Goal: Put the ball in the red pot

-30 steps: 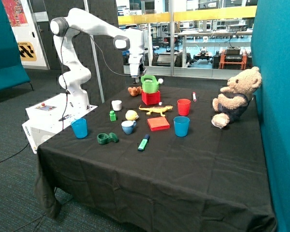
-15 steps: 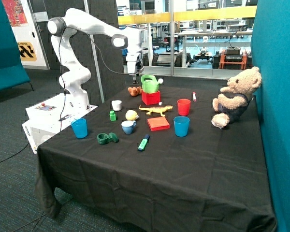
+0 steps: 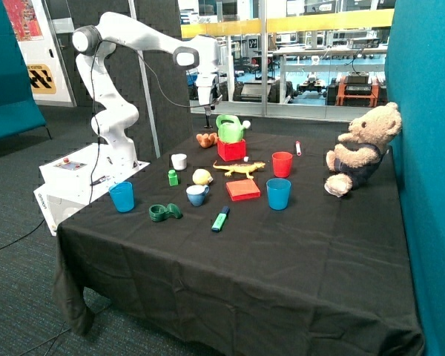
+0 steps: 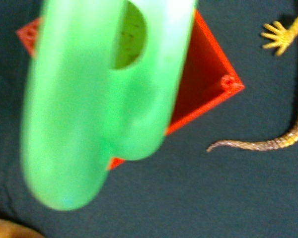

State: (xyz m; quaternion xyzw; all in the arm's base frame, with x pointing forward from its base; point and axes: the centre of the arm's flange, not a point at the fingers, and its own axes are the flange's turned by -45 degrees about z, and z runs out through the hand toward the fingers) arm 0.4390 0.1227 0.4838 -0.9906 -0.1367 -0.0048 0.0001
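Even indoor light, bright windows behind; the wrist view's green watering can [image 4: 99,99] is blurred.

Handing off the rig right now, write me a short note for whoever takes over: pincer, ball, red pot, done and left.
Pincer: raised over the far edge of the table, above the brownish-orange toy and beside the green watering can; whether it is open or shut cannot be told, and nothing is seen in it.
Ball: on the cloth, between the small green bottle and the yellow lizard, behind the blue-and-white cup.
Red pot: the watering can sits in it.
Done: nothing yet.
Left: clear the can if needed, grasp the ball, drop it in the pot.
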